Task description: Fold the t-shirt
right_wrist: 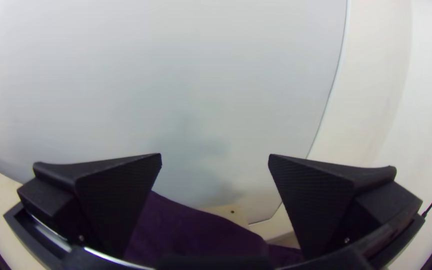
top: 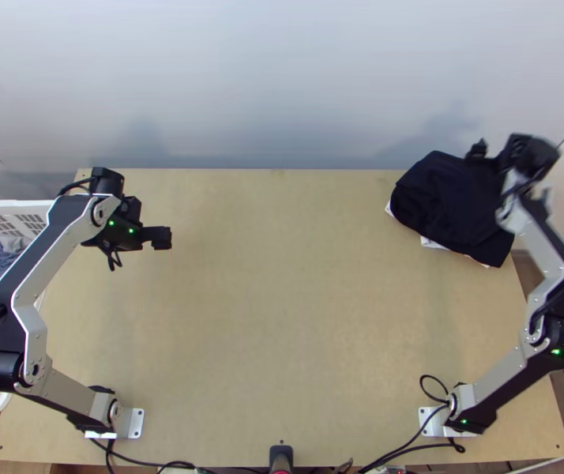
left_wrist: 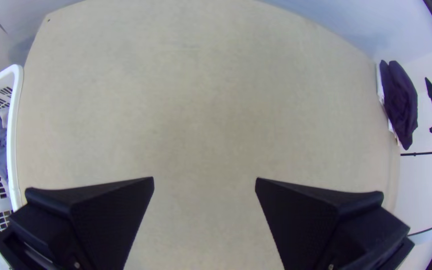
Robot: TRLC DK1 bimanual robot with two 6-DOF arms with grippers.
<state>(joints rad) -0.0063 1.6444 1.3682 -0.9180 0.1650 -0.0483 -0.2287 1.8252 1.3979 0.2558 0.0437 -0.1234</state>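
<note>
Nearest the camera in the left wrist view are two black fingers (left_wrist: 101,220), spread wide with nothing between them: the left gripper (left_wrist: 205,178) is empty above the bare table (left_wrist: 206,100). At one side is a white basket (left_wrist: 16,90) with grey-blue cloth (left_wrist: 0,145) inside. Well apart from the gripper, at the table's opposite side, lies the dark shirt (left_wrist: 401,107).

In the right wrist view, the right gripper (right_wrist: 215,154) also has its fingers parted wide and holds nothing, facing the pale wall (right_wrist: 201,75). The shirt lies low between and behind the fingers, close to them.

In the top view, the shirt is a compact, folded-looking pile at the table's far right corner, over some white cloth (top: 434,243). The right gripper is at its far edge; the arm is blurred there, so whether it touches the cloth is unclear. The left gripper is across the table, near the basket side.

The shirt looks folded and stacked, so the step in hand is probably leaving it neatly. To do that well, the right gripper should keep its fingers apart, rise straight clear of the top layer, and only then swing inward; a low sideways sweep could drag the fabric or tip the stack over the edge.
</note>
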